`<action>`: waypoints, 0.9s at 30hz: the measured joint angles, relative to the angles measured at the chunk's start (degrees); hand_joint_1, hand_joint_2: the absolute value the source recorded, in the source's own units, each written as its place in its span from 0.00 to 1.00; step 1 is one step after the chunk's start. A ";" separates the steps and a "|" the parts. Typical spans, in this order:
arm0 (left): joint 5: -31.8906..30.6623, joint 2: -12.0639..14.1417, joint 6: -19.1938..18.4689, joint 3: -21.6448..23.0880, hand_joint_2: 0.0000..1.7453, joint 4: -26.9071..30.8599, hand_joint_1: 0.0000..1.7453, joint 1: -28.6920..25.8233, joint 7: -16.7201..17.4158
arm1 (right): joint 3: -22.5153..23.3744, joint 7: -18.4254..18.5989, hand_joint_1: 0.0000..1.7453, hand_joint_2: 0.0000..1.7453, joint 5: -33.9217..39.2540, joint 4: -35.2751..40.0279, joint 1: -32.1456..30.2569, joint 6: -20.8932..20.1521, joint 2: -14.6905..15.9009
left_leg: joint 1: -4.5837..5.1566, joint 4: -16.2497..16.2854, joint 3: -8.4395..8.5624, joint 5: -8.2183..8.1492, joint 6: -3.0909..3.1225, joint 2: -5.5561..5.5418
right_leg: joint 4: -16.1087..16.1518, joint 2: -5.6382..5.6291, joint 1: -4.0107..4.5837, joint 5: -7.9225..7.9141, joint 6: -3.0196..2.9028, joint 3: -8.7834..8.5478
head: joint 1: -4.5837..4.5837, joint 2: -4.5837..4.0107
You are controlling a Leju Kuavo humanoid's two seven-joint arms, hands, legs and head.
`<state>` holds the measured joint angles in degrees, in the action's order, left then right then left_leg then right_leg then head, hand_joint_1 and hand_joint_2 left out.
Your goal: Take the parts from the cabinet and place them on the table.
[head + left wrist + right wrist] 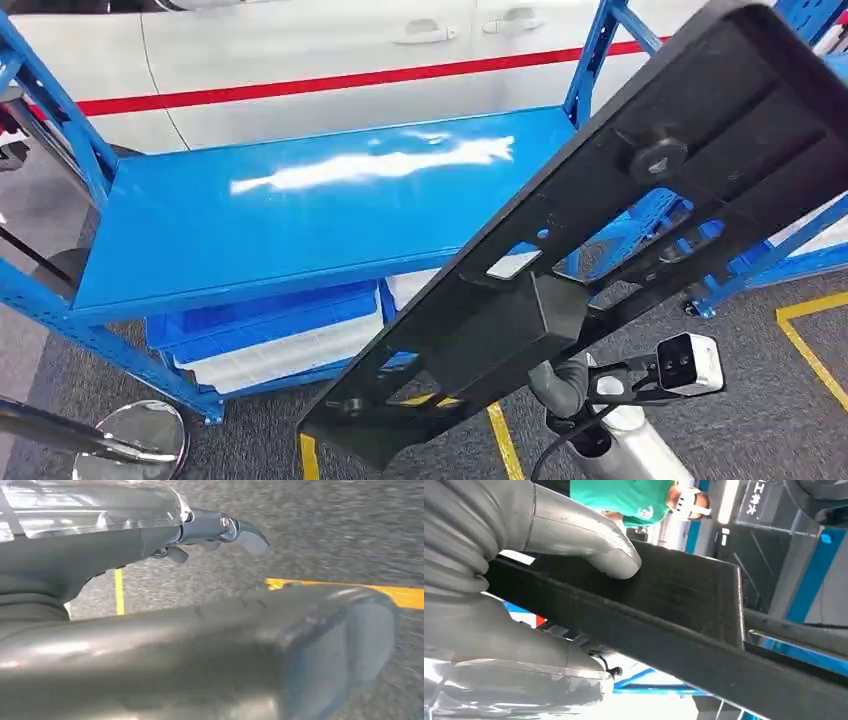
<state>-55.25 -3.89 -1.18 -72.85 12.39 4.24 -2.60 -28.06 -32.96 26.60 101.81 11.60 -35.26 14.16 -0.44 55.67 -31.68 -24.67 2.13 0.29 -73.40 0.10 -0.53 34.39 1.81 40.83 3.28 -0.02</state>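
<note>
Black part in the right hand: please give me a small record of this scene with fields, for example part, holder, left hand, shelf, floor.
part: long black part with cut-out slots, tilted, raised in front of the blue rack
holder: right hand, thumb pressed on the part's flat face
left hand: left hand holds nothing, hanging over the grey floor
shelf: top blue shelf is bare and shiny
lower shelf: blue bin
floor: grey carpet with yellow lines

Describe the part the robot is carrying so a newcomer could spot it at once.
Start at the blue metal shelf rack before the white car. Slanting across its right end is a long flat black plastic panel, held from below by the right hand. Its cut-out slots and round knob set it apart.
</note>
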 joint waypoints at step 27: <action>-2.25 3.74 0.33 -0.04 0.00 0.26 0.00 -1.16 1.38 | 8.63 -2.47 0.98 1.00 -7.85 4.50 -10.86 2.75 1.68 | 0.30 -0.90 4.12 -2.83 0.07 0.26 | 13.77 0.10 0.60 -9.83 -0.99 -2.27 | 0.07 0.00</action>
<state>-57.51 -0.15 -0.85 -72.89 12.66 3.08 -1.22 -19.43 -35.43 18.75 106.31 0.74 -32.50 15.85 -0.14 54.77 -27.56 -27.50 2.20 0.55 -59.63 0.20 0.07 24.55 0.82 38.57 3.34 -0.02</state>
